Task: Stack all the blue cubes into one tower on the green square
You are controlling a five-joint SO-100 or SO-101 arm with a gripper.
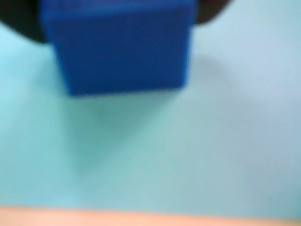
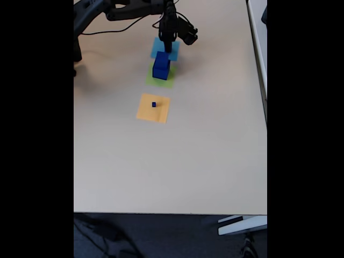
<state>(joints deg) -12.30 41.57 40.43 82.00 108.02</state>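
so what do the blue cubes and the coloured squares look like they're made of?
Blue cubes: probably matte plastic or painted wood; uniform dark blue, crisp edges, no glare, though the wrist view is blurred. The tiny blue cube is too small to judge. Green square, orange square and light-blue square: likely thin paper or card, lying flat with no visible thickness. Table: smooth beige laminate, apparently.

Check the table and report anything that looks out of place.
One tiny blue cube sits alone on the orange patch, apart from the large blue cube on the green square. Nothing looks toppled or damaged.
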